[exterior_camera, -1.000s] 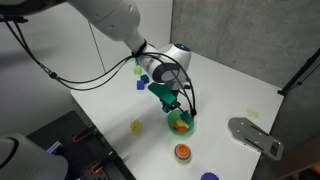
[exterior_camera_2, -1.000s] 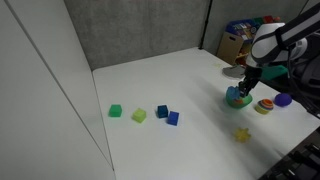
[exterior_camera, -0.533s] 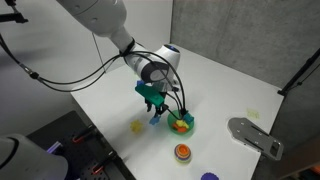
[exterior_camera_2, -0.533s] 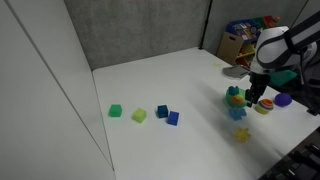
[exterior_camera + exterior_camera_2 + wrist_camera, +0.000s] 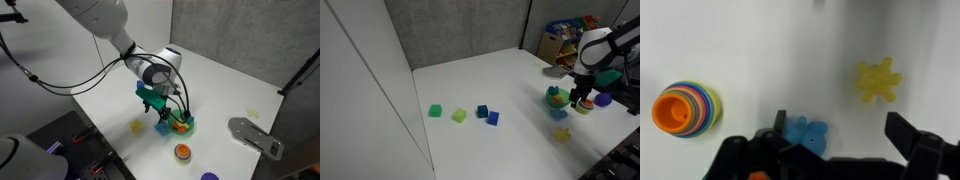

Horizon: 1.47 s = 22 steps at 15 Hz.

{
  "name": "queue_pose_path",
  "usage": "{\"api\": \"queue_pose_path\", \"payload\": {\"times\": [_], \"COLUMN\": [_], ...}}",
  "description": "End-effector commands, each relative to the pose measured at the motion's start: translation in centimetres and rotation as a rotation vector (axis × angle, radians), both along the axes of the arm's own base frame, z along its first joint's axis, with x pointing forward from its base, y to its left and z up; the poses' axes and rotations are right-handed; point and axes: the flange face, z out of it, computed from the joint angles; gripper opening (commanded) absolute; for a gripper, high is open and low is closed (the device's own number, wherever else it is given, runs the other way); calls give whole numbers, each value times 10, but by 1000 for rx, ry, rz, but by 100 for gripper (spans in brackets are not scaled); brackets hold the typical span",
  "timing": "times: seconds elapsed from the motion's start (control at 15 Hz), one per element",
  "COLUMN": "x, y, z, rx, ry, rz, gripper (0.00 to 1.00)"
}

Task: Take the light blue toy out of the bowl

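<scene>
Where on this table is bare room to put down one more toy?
The widest bare patch lies between the cubes and the bowl. The table behind the cubes, toward the grey wall, is also bare. Around the bowl it is crowded: light blue toy, yellow toy, orange-red object, gripper.

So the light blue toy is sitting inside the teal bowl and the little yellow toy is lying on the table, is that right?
Not quite. The light blue toy is not inside the bowl. It lies on the white table just beside the bowl, as an exterior view shows. The rest holds: the yellow toy does lie on the table.
</scene>
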Motion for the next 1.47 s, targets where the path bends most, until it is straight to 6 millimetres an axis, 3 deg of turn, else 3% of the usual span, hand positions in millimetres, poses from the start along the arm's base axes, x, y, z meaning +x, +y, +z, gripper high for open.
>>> {"api": "queue_pose_path", "payload": {"times": [0.0, 0.2, 0.47, 1.4], "x": [1, 1, 0, -45], "y": [2, 4, 10, -2], "z": [20, 39, 82, 267], "rx": [-28, -48, -91, -86], "ry": [23, 23, -26, -262], "rz": [-10, -31, -42, -144], "gripper": [100, 100, 100, 100]}}
